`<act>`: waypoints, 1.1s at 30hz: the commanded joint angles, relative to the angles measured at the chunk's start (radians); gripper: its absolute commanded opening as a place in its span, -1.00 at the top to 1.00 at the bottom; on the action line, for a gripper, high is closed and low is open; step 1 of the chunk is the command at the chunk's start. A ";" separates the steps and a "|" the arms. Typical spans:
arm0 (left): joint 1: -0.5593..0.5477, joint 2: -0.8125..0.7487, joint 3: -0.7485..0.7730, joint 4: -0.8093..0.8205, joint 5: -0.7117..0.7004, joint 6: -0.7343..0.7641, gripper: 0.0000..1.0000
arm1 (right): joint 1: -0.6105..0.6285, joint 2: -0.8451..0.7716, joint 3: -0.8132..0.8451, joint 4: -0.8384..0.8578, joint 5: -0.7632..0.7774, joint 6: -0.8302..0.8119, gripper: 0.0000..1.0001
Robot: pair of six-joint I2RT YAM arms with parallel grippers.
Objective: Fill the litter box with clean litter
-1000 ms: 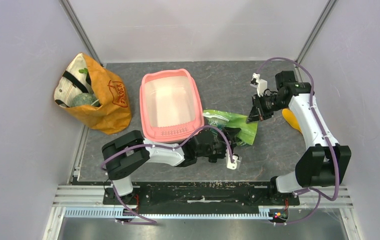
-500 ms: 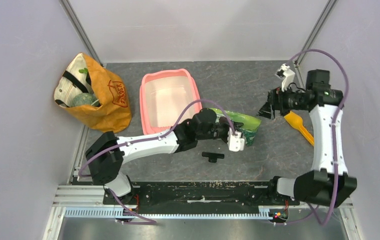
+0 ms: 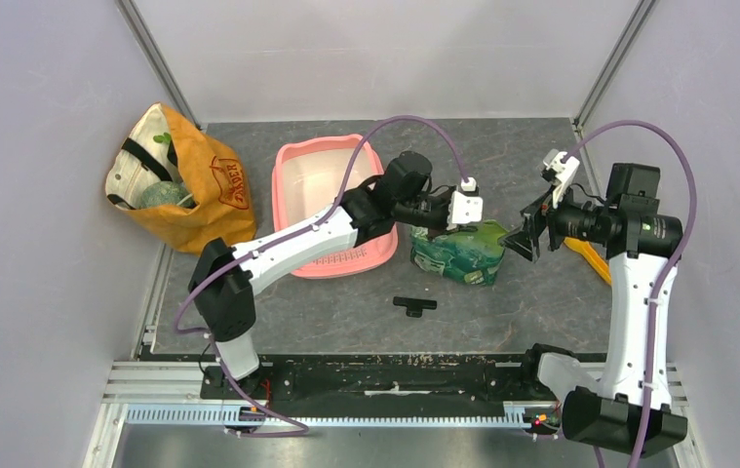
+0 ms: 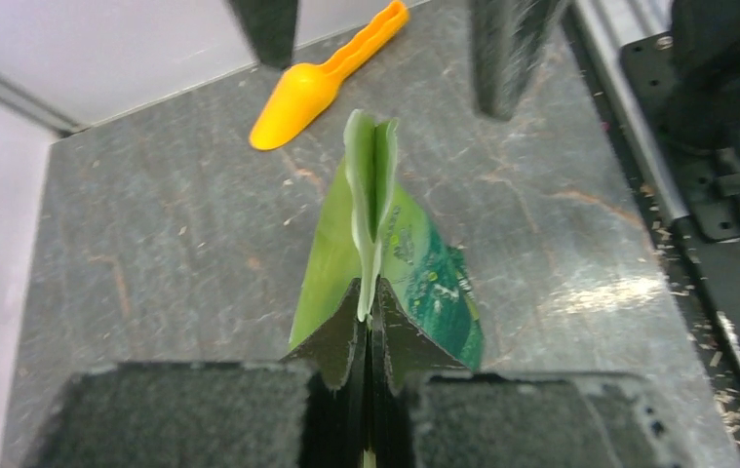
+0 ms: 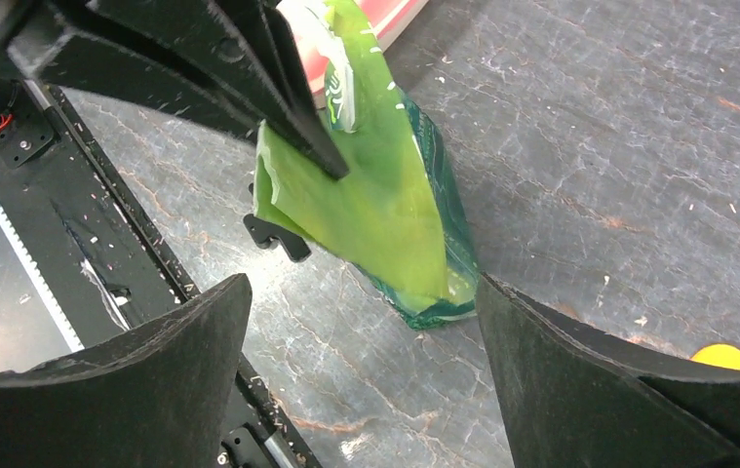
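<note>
The pink litter box [image 3: 280, 195] lies at the back centre, its near right corner under my left arm. No litter shows in any view. A glossy green foil bag [image 3: 458, 253] stands upright on the table just right of the box. My left gripper [image 3: 441, 220] is shut on the bag's flattened top edge [image 4: 370, 210], its fingertips [image 4: 385, 322] pinched together. My right gripper [image 3: 527, 237] hangs open just right of the bag, jaws wide apart. In the right wrist view the bag [image 5: 385, 195] sits beyond that gripper [image 5: 361, 288], untouched by it.
An orange scoop [image 3: 592, 258] lies on the table at the right, behind my right gripper. An orange-tan fabric bag [image 3: 190, 190] stands at the back left. A small black clip [image 3: 414, 305] lies near the front centre. Walls close in on three sides.
My left gripper shut on the bag's top and drew it up, away from the front. My right gripper let go, opened wide and drew back to the right.
</note>
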 commanded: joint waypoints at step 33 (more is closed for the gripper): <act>0.248 -0.088 0.038 -0.294 0.036 0.004 -0.65 | 0.028 0.132 -0.103 0.169 -0.160 -0.145 1.00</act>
